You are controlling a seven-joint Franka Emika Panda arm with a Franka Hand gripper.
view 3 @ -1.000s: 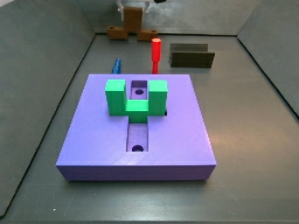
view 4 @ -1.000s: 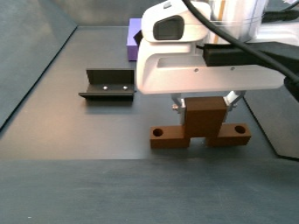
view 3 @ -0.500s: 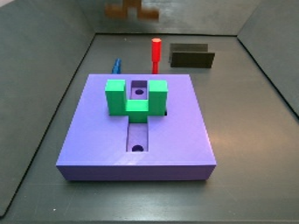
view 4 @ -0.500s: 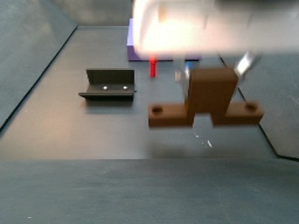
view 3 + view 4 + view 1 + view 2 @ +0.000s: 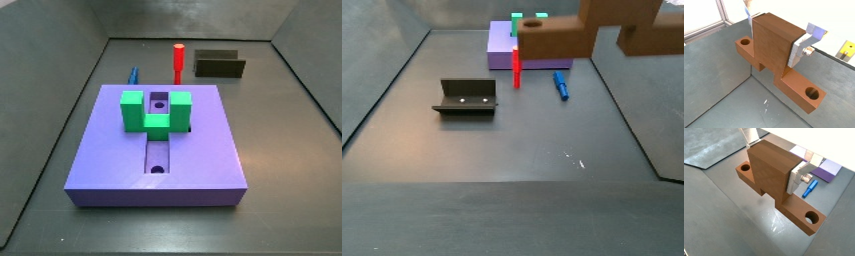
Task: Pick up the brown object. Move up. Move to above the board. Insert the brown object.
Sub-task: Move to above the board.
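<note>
My gripper (image 5: 777, 31) is shut on the upright post of the brown object (image 5: 771, 45), a wood-coloured T-shaped piece; the silver fingers (image 5: 808, 41) press both sides of the post in both wrist views (image 5: 799, 175). The bar hangs below with a round hole at each end. In a side view the brown object (image 5: 556, 42) is high above the floor at the frame's top, and the gripper is cut off above it. The purple-blue board (image 5: 201, 150) with its green U-shaped block (image 5: 154, 110) lies on the floor, and the gripper is out of this view.
A red peg (image 5: 178, 62) stands upright by the board's far end, and a blue peg (image 5: 560, 85) lies on the floor beside it. The dark fixture (image 5: 465, 97) stands on the floor apart from the board. Grey walls enclose the floor.
The gripper has risen with the brown object, from the floor to high above it. It has left the top of one side view.
</note>
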